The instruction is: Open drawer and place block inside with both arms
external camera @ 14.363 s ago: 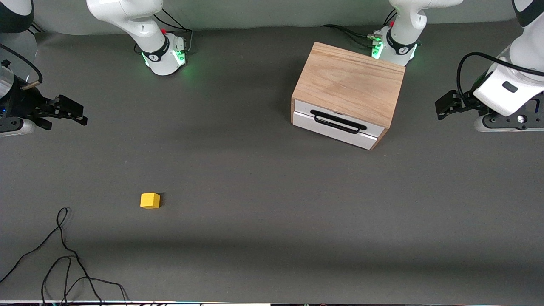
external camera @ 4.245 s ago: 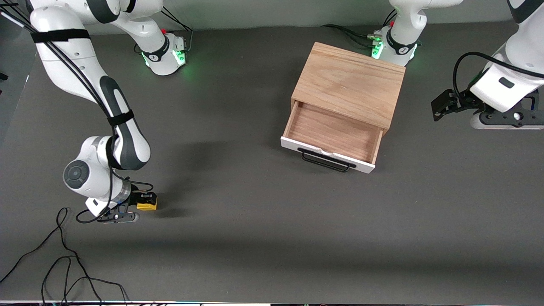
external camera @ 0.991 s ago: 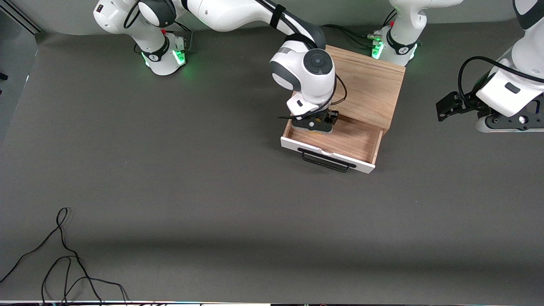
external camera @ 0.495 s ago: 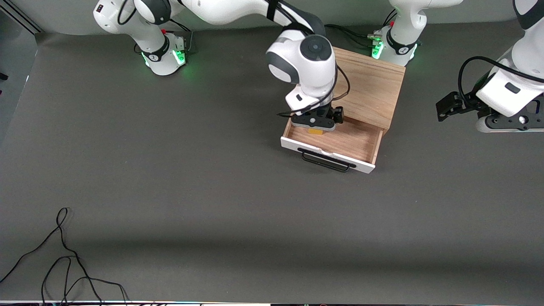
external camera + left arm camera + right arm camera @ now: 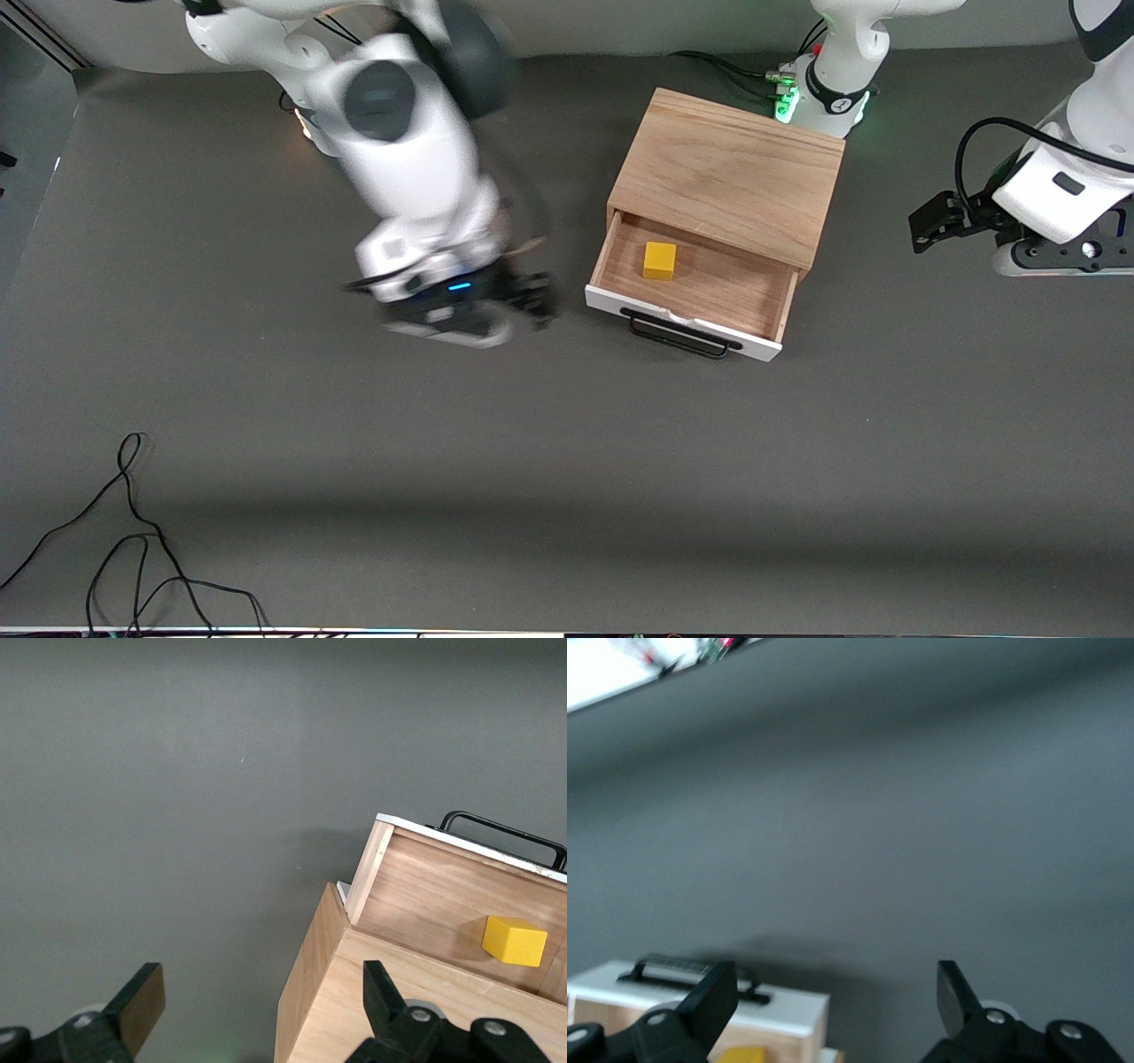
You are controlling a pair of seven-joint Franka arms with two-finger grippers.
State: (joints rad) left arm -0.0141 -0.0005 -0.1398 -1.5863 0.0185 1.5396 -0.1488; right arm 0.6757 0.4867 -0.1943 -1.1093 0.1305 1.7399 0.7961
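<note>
The drawer of the light-oak box stands pulled out, its white front and black handle facing the front camera. The yellow block rests on the drawer's wood floor, toward the right arm's end, with nothing touching it. My right gripper hangs open and empty over bare table beside the drawer, toward the right arm's end. Its wrist view shows the open right gripper, the drawer front and the block. My left gripper waits open at the left arm's end of the table. The left wrist view shows that gripper, the box top and the block.
A loose black cable lies on the grey table near the front camera at the right arm's end. The two arm bases stand along the table's edge farthest from the front camera, the left arm's close against the box.
My right gripper has opened and left the block in the drawer. It has swung away toward the right arm's end. The left arm has not moved.
</note>
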